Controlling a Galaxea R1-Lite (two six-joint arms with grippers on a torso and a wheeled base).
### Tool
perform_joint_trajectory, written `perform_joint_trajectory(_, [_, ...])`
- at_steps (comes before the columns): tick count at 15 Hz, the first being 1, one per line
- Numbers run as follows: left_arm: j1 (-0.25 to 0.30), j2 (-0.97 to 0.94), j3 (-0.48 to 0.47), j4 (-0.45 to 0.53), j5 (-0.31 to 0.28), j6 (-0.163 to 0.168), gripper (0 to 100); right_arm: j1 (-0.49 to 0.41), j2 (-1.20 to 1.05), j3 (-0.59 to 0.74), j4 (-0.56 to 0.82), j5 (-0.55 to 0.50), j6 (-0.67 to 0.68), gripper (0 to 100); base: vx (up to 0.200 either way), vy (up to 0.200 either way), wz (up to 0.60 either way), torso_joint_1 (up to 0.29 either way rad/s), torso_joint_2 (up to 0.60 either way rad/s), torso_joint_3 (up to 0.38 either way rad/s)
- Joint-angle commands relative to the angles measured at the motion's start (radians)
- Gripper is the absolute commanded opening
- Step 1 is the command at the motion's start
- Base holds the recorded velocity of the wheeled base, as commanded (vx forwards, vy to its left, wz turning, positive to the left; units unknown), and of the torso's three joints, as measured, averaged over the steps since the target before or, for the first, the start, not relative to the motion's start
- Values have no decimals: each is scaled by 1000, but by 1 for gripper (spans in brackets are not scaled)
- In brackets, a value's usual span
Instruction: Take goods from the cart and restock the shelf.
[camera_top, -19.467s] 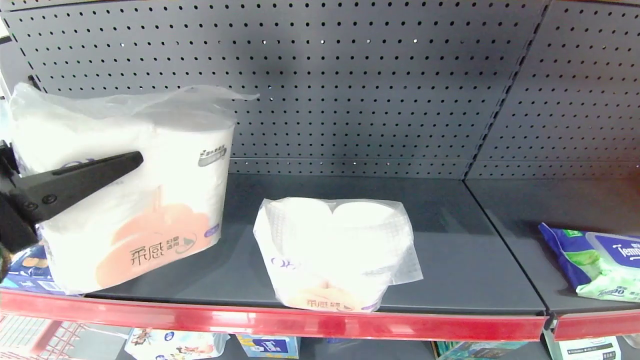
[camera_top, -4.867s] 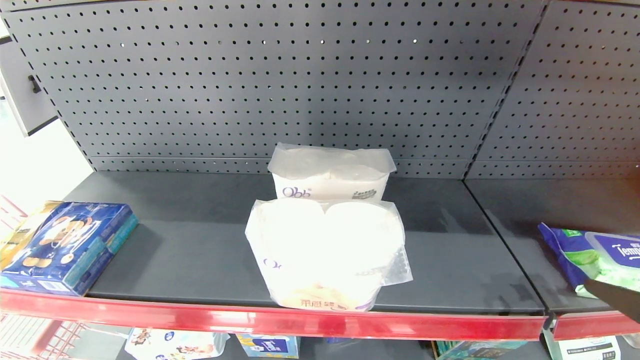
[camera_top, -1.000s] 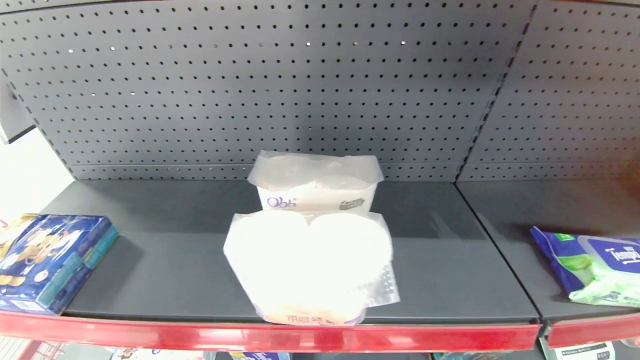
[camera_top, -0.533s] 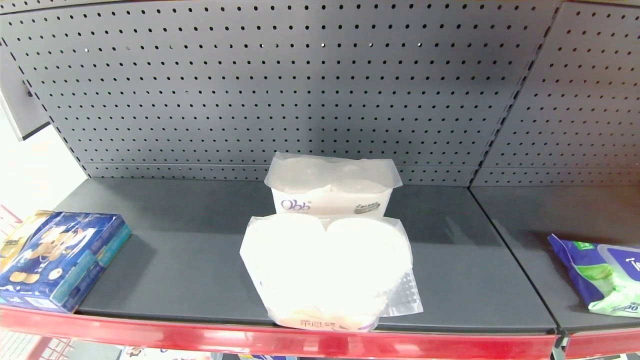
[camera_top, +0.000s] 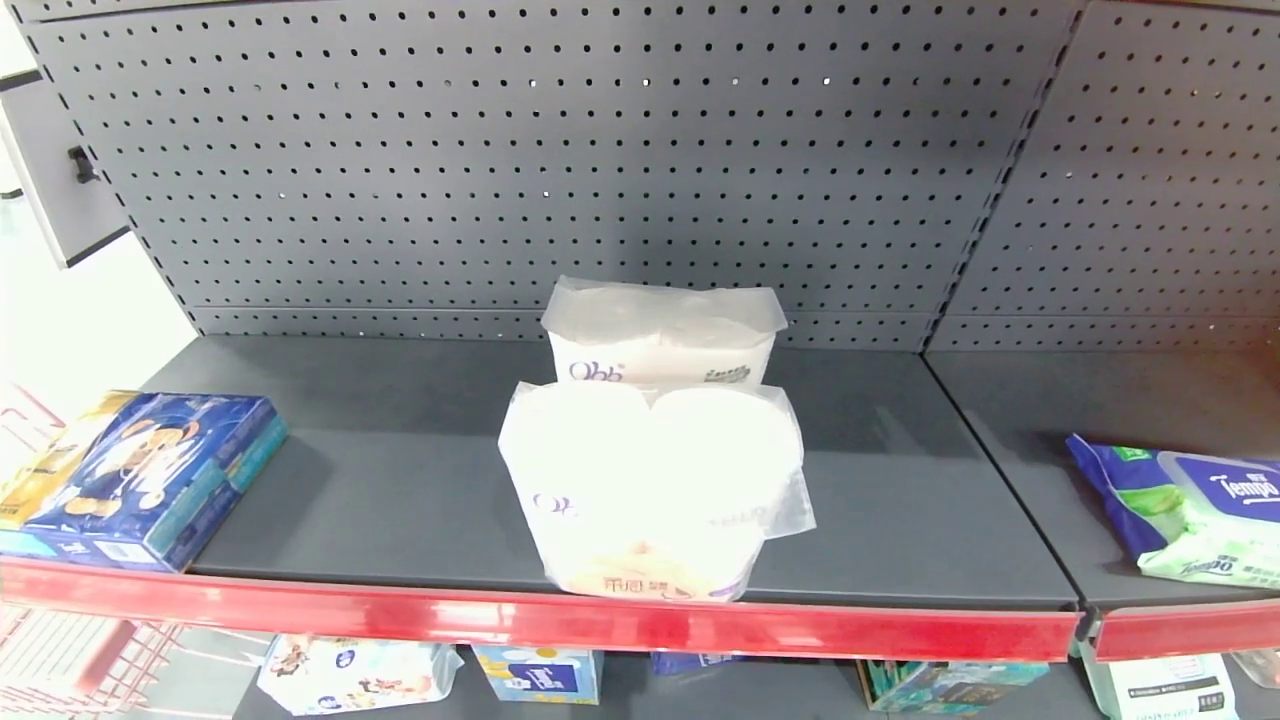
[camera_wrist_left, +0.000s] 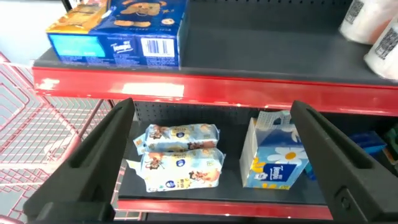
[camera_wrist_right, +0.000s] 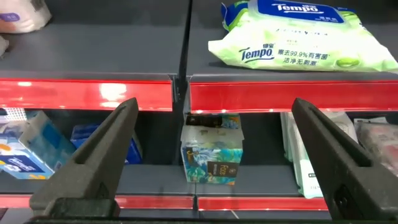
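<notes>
Two white toilet-paper packs stand mid-shelf, the front pack (camera_top: 650, 490) at the red edge and the back pack (camera_top: 662, 335) by the pegboard. My left gripper (camera_wrist_left: 211, 106) hangs open and empty below the shelf's front edge (camera_wrist_left: 211, 87), facing the lower shelf. My right gripper (camera_wrist_right: 216, 102) is also open and empty, level with the red edge (camera_wrist_right: 280, 96) under a green-and-blue wet-wipes pack (camera_wrist_right: 298, 34). The red wire cart (camera_wrist_left: 37, 137) is to the left of the shelf unit.
A blue biscuit box (camera_top: 150, 480) lies at the shelf's left end and the wet-wipes pack (camera_top: 1190, 520) on the right bay. The lower shelf holds wipes packs (camera_wrist_left: 177, 158), a blue tissue box (camera_wrist_left: 277, 158) and a teal box (camera_wrist_right: 211, 152). Bare shelf (camera_top: 400, 480) flanks the paper packs.
The pack my left gripper held 19.5 s ago now stands behind the front pack. The gripper finger at lower right has left the head view. The head camera has shifted slightly.
</notes>
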Motion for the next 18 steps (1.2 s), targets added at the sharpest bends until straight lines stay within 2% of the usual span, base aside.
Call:
perform_joint_trajectory(1, [0,0,0,-1,1,-1,100,0,1,0,-1,0,1,100,0,0,0,0,0,0])
perform_joint_trajectory(5, [0,0,0,-1,-1,-3,100,0,1,0,-1,0,2,100,0,0,0,0,0,0])
perform_joint_trajectory(6, [0,0,5,-4,24,-4,100,0,1,0,-1,0,4,100,0,0,0,0,0,0])
perform_joint_trajectory(8, [0,0,31,-71,94,-13,100,0,1,0,-1,-2,7,100,0,0,0,0,0,0])
perform_joint_trajectory(9, [0,0,31,-60,143,-32,100,0,1,0,-1,-2,7,100,0,0,0,0,0,0])
perform_joint_trajectory(10, [0,0,31,-60,140,-41,100,0,1,0,-1,-2,7,100,0,0,0,0,0,0])
perform_joint_trajectory(11, [0,0,31,-59,96,-49,100,0,1,0,-1,-2,7,100,0,0,0,0,0,0])
perform_joint_trajectory(12, [0,0,31,-25,1,-44,100,0,1,0,-1,-2,7,100,0,0,0,0,0,0])
perform_joint_trajectory(13, [0,0,31,-19,-16,-40,100,0,1,0,-1,-2,7,100,0,0,0,0,0,0])
perform_joint_trajectory(18, [0,0,31,-19,-1,-33,100,0,1,0,-1,-2,7,100,0,0,0,0,0,0])
